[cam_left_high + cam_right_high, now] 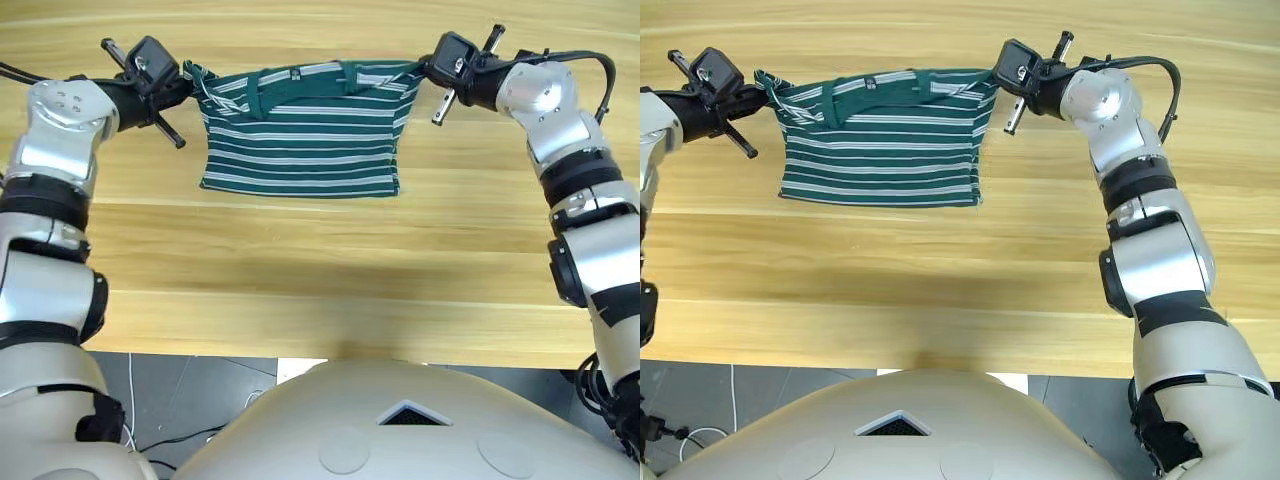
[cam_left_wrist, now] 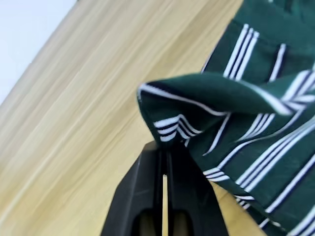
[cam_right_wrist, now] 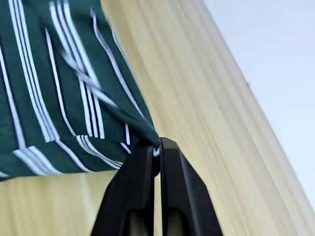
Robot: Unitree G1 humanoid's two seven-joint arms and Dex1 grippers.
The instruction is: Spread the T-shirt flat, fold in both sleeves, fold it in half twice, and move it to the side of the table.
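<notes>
T-shirt (image 1: 300,130) strung crosswise between both pincers, far edge lifted over the bench (image 1: 300,260).
Head views: the left pincer (image 1: 185,88) and right pincer (image 1: 425,72) each hold one far corner, so the cloth's long axis runs from one arm to the other. The near hem, seemingly resting on the bench, lies toward the robot from both, and neither arm is nearer. Left wrist view: the black fingers (image 2: 142,196) are closed, with a bunched striped corner pinched at their tips. Right wrist view: the fingers are likewise pressed together on a corner of the striped cloth. A fold in half would likely carry the held edge toward the robot onto the near hem, with both arms moving together.
</notes>
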